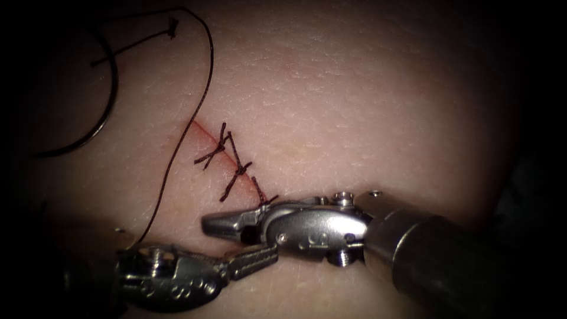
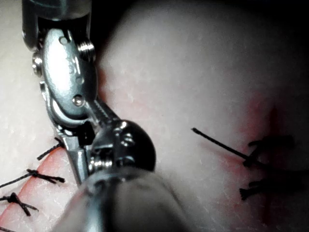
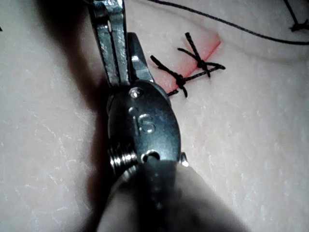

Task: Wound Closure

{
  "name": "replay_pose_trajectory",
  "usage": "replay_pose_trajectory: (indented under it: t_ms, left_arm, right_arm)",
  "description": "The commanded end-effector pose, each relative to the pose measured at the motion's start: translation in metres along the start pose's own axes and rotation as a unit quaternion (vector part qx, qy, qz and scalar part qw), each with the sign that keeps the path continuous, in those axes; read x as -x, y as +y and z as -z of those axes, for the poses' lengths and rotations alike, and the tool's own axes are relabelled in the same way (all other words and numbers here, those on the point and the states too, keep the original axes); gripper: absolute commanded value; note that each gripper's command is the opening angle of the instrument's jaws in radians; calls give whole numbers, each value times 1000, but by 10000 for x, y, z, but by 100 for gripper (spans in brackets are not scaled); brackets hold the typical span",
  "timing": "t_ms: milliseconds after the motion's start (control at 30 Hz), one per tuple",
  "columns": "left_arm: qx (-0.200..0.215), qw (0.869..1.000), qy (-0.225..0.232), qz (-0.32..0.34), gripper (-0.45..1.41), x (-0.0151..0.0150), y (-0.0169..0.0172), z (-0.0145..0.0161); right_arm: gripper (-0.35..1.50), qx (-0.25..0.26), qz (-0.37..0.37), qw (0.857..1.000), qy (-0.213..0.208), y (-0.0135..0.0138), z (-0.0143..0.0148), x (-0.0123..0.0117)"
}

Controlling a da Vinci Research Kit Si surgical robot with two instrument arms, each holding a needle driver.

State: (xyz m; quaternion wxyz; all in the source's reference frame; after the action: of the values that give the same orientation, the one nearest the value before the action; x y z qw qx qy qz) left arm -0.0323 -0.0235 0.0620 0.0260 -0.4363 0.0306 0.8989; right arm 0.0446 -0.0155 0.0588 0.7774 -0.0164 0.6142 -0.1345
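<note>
Distance governed the scene: the dark, curved steel needle (image 1: 111,100) lay free on the pale, pebbled, skin-like tissue (image 1: 354,88), well to the left of the cut and far up and away from both tools. It did not appear to be in the tissue. Its arc bulged toward the cut and opened to the left. Neither tool held it; the left arm's tool sat on the nearer side.

The thin, dark, twisted thread (image 1: 177,142) swept from the top of the scene in a long bow past the upper end of the short, red-stained slanting cut (image 1: 204,134) and ran down to the wrist of the bright, ridged metal left tool (image 1: 260,259). Whether that tool gripped the thread, or anything, could not be told.

The polished steel right tool (image 1: 230,224) lay just below the cut's lower end, pointing left, its jaws pressed together with nothing seen between them; the right wrist view (image 3: 113,43) showed the same. The two tools' tips overlapped, close enough to touch.

Three dark knotted stitches (image 1: 236,168) with stiff, bristling ends crossed the cut. A thin line of red fluid (image 1: 198,130) marked its open upper part. A short knotted offcut of thread (image 1: 171,26) lay beside the needle.
</note>
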Motion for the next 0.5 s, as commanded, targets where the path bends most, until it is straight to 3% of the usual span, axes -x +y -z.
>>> replay_pose_trajectory:
  t_ms: [33, 100, 167, 333, 500]
  left_arm:
    - [2, 1000, 1, 4, -45, 4, 9, -4]
    - [8, 1000, 4, 3, -45, 4, 10, 4]
    - [9, 1000, 11, 5, -45, 4, 10, 13]
    - [-7, 1000, 21, 7, -45, 7, 3, 52]
    - [-39, 999, 20, 18, -45, 16, -12, 99]
  right_arm:
    - [64, 1, -4, 1000, -2, -5, -3, 2]
    - [111, 2, -25, 1000, -6, -6, 5, 1]
    - [133, 3, -44, 999, -9, -7, 19, -3]
    - [148, 22, -77, 997, -22, -10, 68, -11]
    - [148, 35, -91, 995, -23, -15, 110, -15]
